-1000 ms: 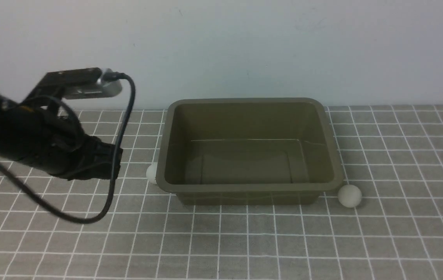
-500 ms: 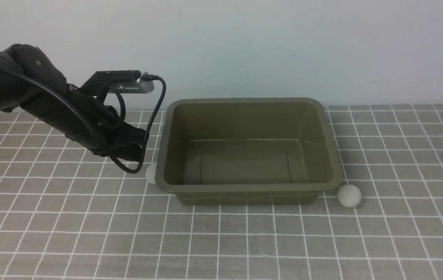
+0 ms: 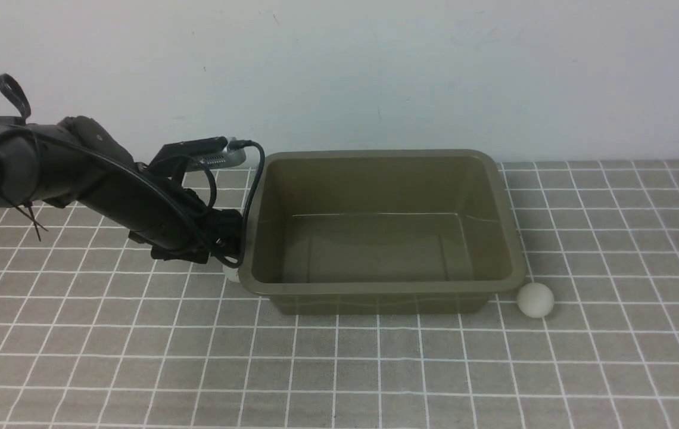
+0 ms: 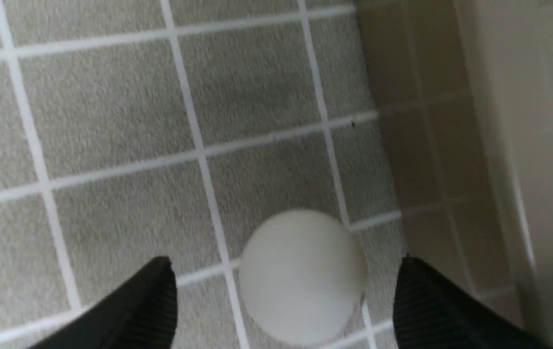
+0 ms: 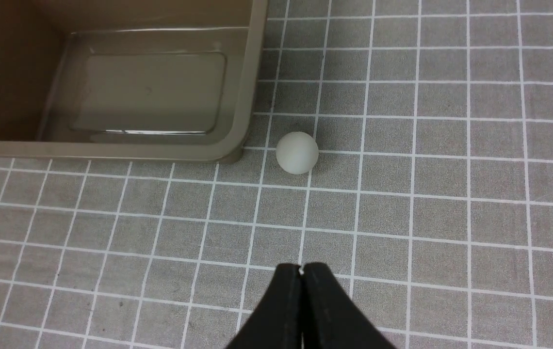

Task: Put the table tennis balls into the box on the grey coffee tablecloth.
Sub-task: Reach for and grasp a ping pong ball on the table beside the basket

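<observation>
Left wrist view: the black left end effector (image 4: 286, 300), spread wide, straddles a matte white ball (image 4: 303, 276).

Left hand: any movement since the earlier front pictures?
Yes. The left hand has moved rightward in the front view, from well left of the box to right beside its left rim.

We see our left arm (image 3: 101, 173) reaching in from the left side of the front view, sloping down to its pincer — the black left gripper (image 4: 286, 300), its tip the lowest part of that slope. Just above the pincer sits our wrist camera (image 3: 211, 154), a black cable (image 3: 254, 202) looping down beside it. The left fingertips (image 4: 155, 291) stand wide apart; our right gripper (image 5: 300, 271) is shut — its two fingertips together.
</observation>
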Controlling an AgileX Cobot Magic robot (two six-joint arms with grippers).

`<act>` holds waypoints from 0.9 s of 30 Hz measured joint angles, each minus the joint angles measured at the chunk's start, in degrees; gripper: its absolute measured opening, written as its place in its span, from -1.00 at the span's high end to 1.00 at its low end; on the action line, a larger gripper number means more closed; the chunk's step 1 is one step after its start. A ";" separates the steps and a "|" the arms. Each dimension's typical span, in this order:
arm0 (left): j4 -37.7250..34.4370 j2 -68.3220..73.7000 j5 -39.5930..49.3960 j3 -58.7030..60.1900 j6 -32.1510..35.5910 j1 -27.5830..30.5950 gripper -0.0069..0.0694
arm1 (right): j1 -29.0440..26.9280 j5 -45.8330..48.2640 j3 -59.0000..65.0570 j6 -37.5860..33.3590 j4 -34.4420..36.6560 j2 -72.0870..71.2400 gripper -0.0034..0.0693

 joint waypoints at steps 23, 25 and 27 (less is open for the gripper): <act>4.13 3.22 -0.33 -1.25 5.02 0.00 -0.11 | 0.00 -0.28 0.00 -0.07 0.31 0.00 0.93; 6.46 3.22 3.44 -2.68 3.71 0.00 -0.11 | 0.00 -0.39 0.00 -0.54 0.31 0.00 0.93; 7.87 2.94 5.47 -4.21 2.43 0.00 -0.11 | 0.00 -0.43 0.00 -0.93 0.31 0.00 0.93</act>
